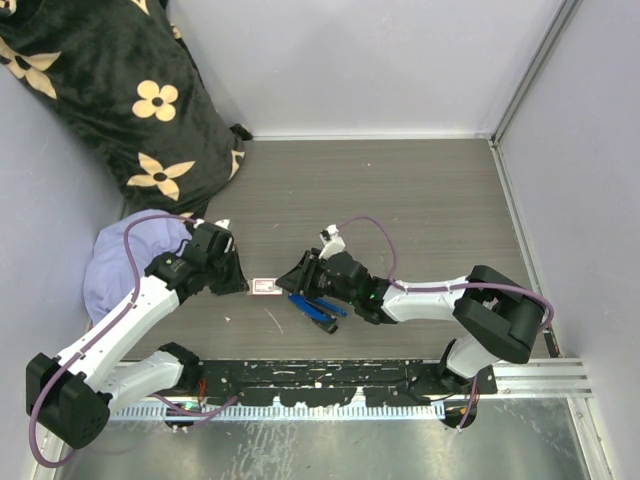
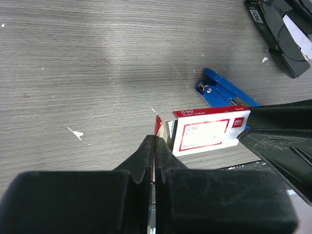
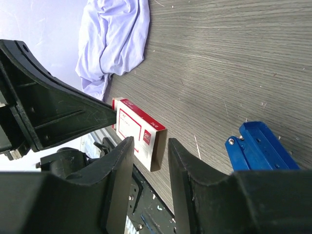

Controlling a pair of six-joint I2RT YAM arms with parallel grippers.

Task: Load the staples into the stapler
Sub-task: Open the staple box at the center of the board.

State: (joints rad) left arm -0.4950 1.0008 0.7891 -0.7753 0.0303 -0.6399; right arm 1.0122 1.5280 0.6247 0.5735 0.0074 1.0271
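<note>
The staples box (image 1: 265, 287), white with a red-pink label, is held just above the table between my two grippers. My left gripper (image 1: 240, 283) is shut on the box's red end flap (image 2: 157, 124); the box body (image 2: 204, 129) sticks out to the right of the jaws. My right gripper (image 3: 150, 144) is open, its fingers on either side of the box's open end (image 3: 139, 129) with a small gap on each side. The blue stapler (image 1: 318, 308) lies on the table under the right gripper. It also shows in the left wrist view (image 2: 224, 90) and the right wrist view (image 3: 263, 151).
A lavender cloth (image 1: 130, 265) lies at the left, beside a black flowered cushion (image 1: 120, 90). White walls close the back and right. A black rail (image 1: 320, 380) runs along the near edge. Small white scraps (image 2: 77, 132) lie on the grey wood table (image 1: 400, 200).
</note>
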